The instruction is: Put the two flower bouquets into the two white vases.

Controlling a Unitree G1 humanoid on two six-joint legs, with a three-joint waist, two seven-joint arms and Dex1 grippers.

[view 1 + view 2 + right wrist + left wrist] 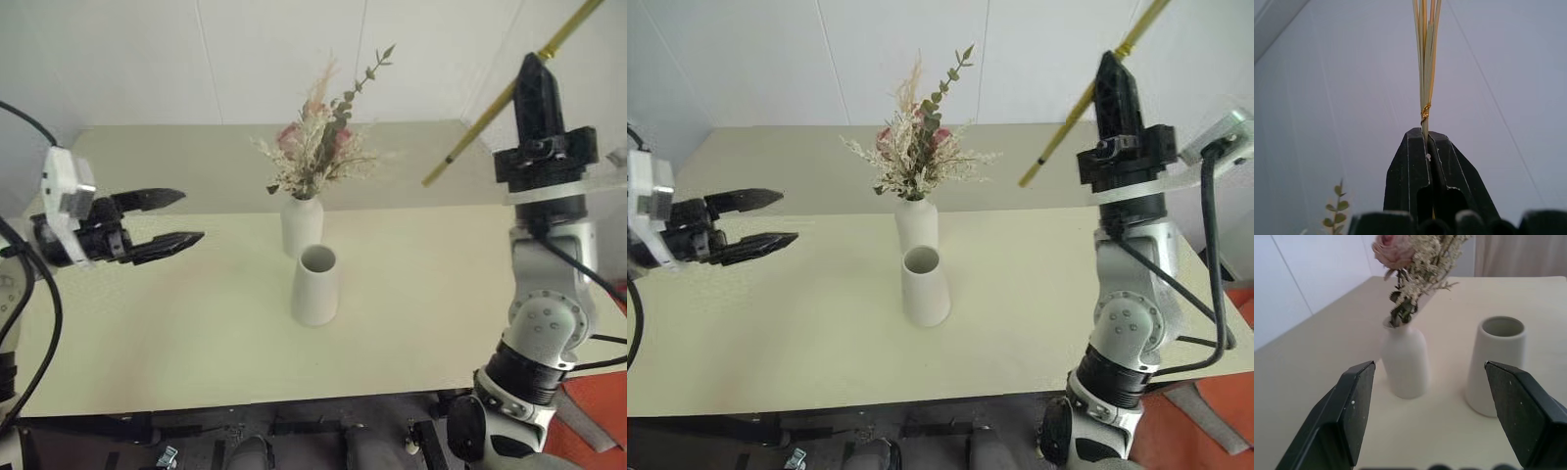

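Two sets of jaws: right gripper (pixel 1114 73) pinches the tan stem of the orange bunch (pixel 1087 91), raised above the counter (pixel 803 323); left gripper (pixel 176 217) spread, empty. Rose bouquet (pixel 315 142) sits in the bottle vase (pixel 302 225). Half done; cone vase (pixel 315 284) still empty.

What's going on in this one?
A two-armed robot is putting bouquets into white vases. The bushy bouquet already stands in the bottle-shaped vase. The right gripper, shut and pointing up, holds the slim bunch by its stem, high above the table. The cone vase is empty. The left gripper hovers open.
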